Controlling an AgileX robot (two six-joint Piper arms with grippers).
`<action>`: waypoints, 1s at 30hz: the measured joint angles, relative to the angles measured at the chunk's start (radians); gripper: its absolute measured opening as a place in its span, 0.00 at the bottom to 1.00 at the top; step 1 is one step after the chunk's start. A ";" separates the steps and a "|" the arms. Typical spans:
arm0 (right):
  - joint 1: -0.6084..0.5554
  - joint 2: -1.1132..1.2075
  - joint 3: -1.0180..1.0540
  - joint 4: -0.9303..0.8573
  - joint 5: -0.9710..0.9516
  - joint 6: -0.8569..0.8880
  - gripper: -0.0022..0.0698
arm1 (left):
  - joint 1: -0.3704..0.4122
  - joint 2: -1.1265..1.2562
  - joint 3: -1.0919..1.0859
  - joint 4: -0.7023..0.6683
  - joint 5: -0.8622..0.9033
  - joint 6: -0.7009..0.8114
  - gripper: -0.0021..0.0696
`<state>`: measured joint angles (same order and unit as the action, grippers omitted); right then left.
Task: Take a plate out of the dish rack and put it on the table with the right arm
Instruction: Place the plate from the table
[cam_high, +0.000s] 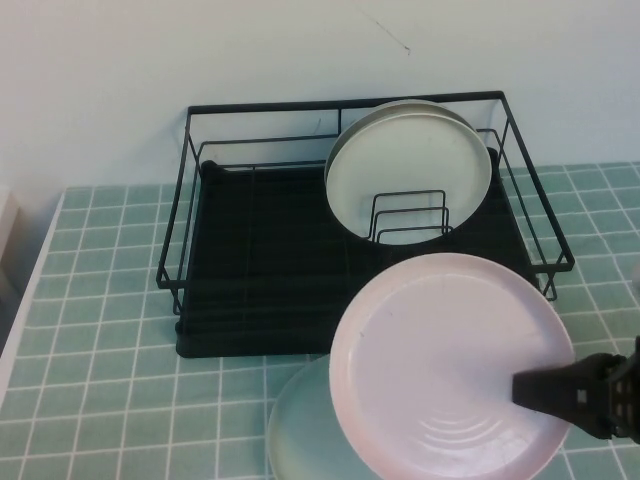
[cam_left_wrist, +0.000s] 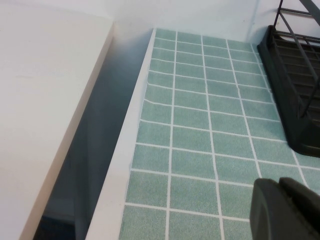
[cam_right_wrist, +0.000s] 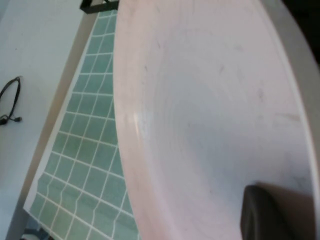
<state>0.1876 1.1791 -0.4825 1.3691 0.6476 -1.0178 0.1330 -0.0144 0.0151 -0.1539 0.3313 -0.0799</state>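
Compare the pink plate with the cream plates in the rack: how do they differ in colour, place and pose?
The pink plate is pale pink; the cream plates are off-white. The pink plate is out of the dish rack, gripped at its rim by the right claw above a mint-green plate; the cream plates stand on edge inside. All are round. The left claw idles over the table.

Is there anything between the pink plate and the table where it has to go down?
Yes. The right gripper holds the pink plate clear of the dish rack, but a mint-green plate lies on the table partly beneath it. The left gripper sits by the table's left edge.
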 joint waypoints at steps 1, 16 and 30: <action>0.000 0.030 0.002 0.024 0.000 -0.025 0.19 | 0.000 0.000 0.000 0.000 0.000 0.000 0.02; 0.092 0.378 -0.069 0.207 0.044 -0.296 0.19 | 0.000 0.000 0.000 0.000 0.002 0.000 0.02; 0.218 0.393 -0.136 0.192 -0.109 -0.355 0.19 | 0.000 0.000 0.000 0.000 0.002 0.000 0.02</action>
<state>0.4056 1.5717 -0.6188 1.5610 0.5383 -1.3731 0.1330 -0.0144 0.0151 -0.1539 0.3330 -0.0799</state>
